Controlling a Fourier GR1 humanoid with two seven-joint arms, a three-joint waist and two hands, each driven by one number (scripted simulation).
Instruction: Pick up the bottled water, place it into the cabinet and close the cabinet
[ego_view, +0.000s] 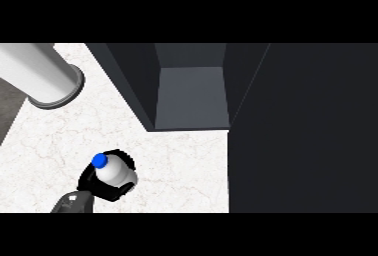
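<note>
The left hand (109, 192) curls round the bottled water (112, 172): the pick-up step. Next it likely must lift and carry it to the open cabinet (190, 95), ahead and rightward.

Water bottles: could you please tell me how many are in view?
1. The bottle sits at lower left, in the left robot hand; the cabinet door at right may hide others.

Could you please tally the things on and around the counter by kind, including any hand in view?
Bottled water: 1
Cabinet: 1
Grey cylinder: 1
Left hand: 1
Total: 4
</note>
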